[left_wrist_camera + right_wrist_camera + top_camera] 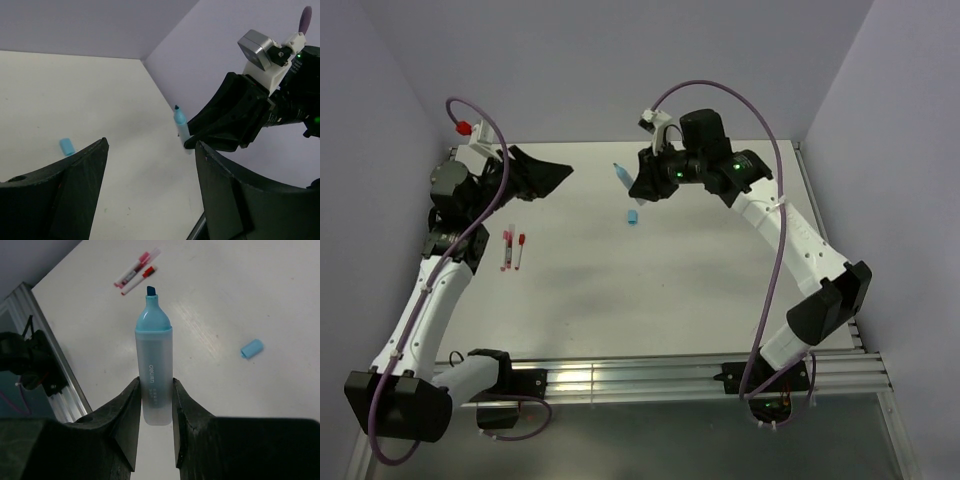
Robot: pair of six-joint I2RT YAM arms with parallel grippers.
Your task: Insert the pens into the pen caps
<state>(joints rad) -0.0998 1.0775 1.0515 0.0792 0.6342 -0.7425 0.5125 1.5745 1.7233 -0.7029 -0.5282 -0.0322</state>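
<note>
My right gripper (640, 183) (155, 383) is shut on the frosted barrel of a light blue pen (620, 175) (154, 365), held above the table with its uncapped dark tip pointing away from the jaws. The matching light blue pen cap (633, 216) (251, 348) (66, 146) lies loose on the white table just below it. Three thin pens with pink or red ends (506, 249) (519, 252) (134, 271) lie side by side on the left. My left gripper (542, 175) (152, 142) hangs open and empty above the far left, facing the blue pen (181, 126).
Lavender walls (620, 60) close in the table at the back and both sides. An aluminium rail (670, 375) (55, 370) runs along the near edge by the arm bases. Purple cables (490, 130) loop over both arms.
</note>
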